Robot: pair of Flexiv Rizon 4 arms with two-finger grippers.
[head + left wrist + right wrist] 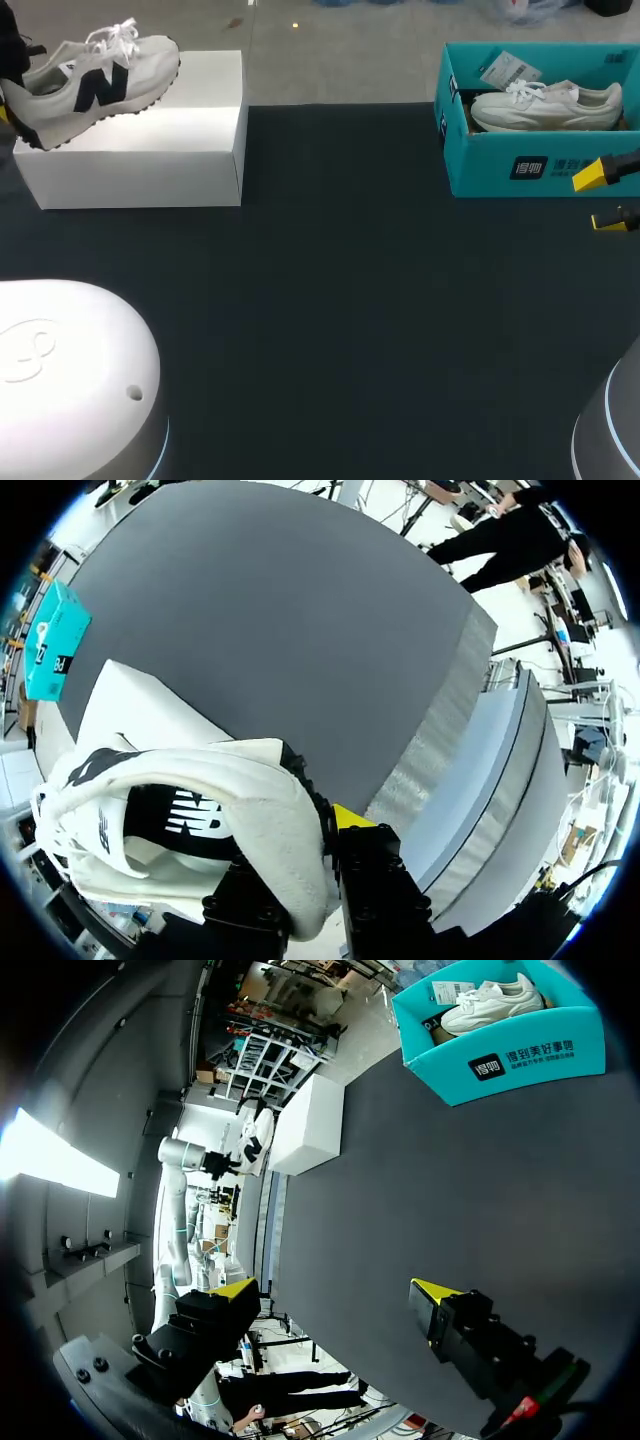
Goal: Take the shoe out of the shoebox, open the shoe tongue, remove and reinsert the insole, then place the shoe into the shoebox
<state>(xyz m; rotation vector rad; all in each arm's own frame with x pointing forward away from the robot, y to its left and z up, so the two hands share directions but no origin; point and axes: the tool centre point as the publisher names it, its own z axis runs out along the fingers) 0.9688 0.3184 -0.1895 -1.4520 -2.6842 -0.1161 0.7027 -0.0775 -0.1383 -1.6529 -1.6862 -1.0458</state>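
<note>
White sneaker (95,75) with a dark logo hangs in the air by a white box (140,150) at the tabletop's (350,300) far left. The left gripper (305,880) is clamped on its heel collar: soft, likely light, firmest to hold there. The right gripper (335,1295) hangs with fingers apart beside the teal shoebox (500,165).

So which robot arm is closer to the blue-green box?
Right. The right fingers hang open just in front of the teal shoebox. The left fingers are far across the table, gripping the sneaker in the air by the white box.
</note>
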